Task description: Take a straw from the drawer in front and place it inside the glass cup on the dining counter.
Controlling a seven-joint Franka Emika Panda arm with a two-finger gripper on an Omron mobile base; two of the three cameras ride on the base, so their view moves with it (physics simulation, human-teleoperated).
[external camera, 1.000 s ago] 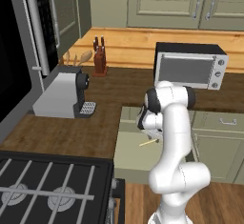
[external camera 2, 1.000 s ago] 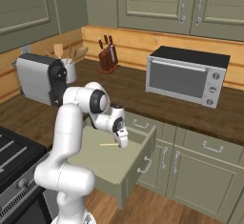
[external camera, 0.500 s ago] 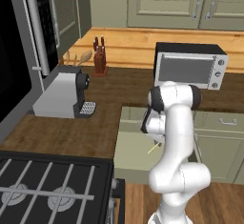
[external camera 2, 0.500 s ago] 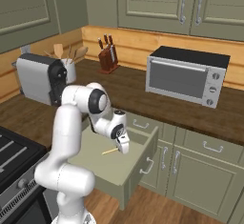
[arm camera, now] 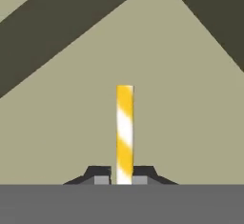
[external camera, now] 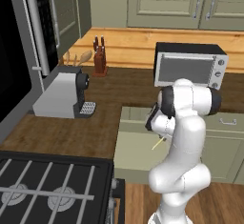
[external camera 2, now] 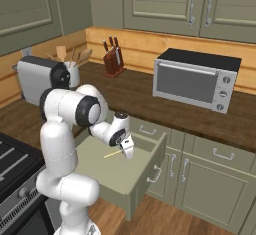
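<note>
My gripper [external camera 2: 127, 149] hangs over the open sage-green drawer [external camera 2: 144, 174], shut on one end of the straw [external camera 2: 113, 154]. In the hand view the yellow-and-white striped straw [arm camera: 124, 131] sticks straight out from between the fingertips [arm camera: 100, 176] of my gripper [arm camera: 124, 178], over the pale-green drawer floor [arm camera: 190, 123]. From the left base, the straw [external camera: 158, 143] pokes out slantwise from behind my white arm above the drawer floor [external camera: 133, 155]. The glass cup and the dining counter are out of view.
A silver microwave with a black top [external camera 2: 195, 79] stands on the brown worktop behind the drawer. A grey coffee machine [external camera: 59, 96], a knife block [external camera: 99, 58] and a jar of wooden spoons [external camera 2: 72, 59] stand to the left. A stove [external camera: 43, 189] is at the near left.
My arm's upper links have swung a little to the right in the left base view. The straw stays gripped and has shifted slightly with the hand, dipping and then rising over the drawer floor.
</note>
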